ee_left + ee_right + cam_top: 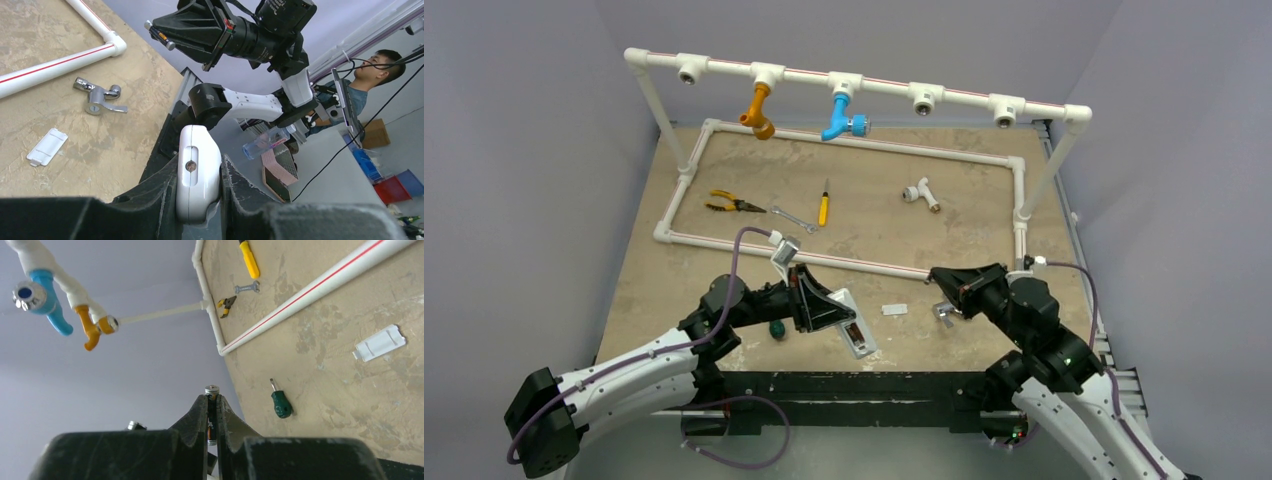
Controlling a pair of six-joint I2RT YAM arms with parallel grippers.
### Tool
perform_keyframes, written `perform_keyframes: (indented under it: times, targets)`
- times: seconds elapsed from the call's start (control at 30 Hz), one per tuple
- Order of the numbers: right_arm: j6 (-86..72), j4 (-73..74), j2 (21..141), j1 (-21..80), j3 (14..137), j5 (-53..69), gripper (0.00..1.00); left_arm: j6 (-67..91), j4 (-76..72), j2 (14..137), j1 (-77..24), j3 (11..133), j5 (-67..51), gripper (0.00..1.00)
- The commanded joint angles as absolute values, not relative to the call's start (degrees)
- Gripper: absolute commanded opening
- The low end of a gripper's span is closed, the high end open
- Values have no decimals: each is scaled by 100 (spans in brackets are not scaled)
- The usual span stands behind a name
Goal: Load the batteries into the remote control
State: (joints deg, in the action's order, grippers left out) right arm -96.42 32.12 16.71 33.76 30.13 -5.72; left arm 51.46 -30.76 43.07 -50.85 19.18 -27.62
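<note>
The left claw [198, 170] was clamped on the remote [197, 175], its fingers pressed against the front and back faces, and held it off the table [724, 270] near the near edge. In the top view the remote [856, 335] was tilted, with its dark bay facing up. Whether anything sat in the bay could not be told. The right claw [211, 402] was closed on a battery [212, 412], gripped along its length so that the silver cap stuck out past the fingertips. In the left wrist view that battery [161, 35] hung in the air above and beyond the remote, well apart from it. In the top view the right claw [939, 285] pointed left toward the left claw [829, 310]. Between them on the table lay the white cover [894, 310], with the tap fitting [944, 315] just right of it. A green screwdriver [776, 328] lay on the table close beside the left arm. Farther back, inside the pipe frame [944, 152], lay the pliers [729, 203], a wrench [792, 218], a yellow screwdriver [824, 205] and a tee [921, 193]. An orange tap [759, 110] and a blue tap [844, 115] hung from the rail above.
</note>
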Motion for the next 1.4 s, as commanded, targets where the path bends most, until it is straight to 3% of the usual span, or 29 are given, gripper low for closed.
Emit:
perform_keyframes:
  times: [0.0, 0.17, 0.3, 0.6, 1.03, 1.37]
  targets:
    - [-7560, 1886, 2523, 3392, 3342, -43, 0, 5198, -3151, 4344, -5125, 2161, -2617, 0]
    - [-5330, 1812, 3338, 3893, 3917, -42, 0, 5460, -2662, 4463, -5124, 2115, -1943, 0]
    - [-4683, 1422, 3419, 4829, 3783, -886, 0, 5882, -2814, 4572, -5122, 1863, -1611, 0]
    - [-3752, 1612, 4941, 7220, 4569, -2764, 0, 6325, -3426, 4919, -5116, 1589, -1640, 0]
    - [-2648, -266, 4821, 7540, 3703, -1357, 0, 6874, -3548, 5045, -5115, 1525, -1554, 0]
    - [-2093, -701, 4169, 7556, 3173, -1247, 0, 7404, -4055, 5061, -5115, 1443, -1798, 0]
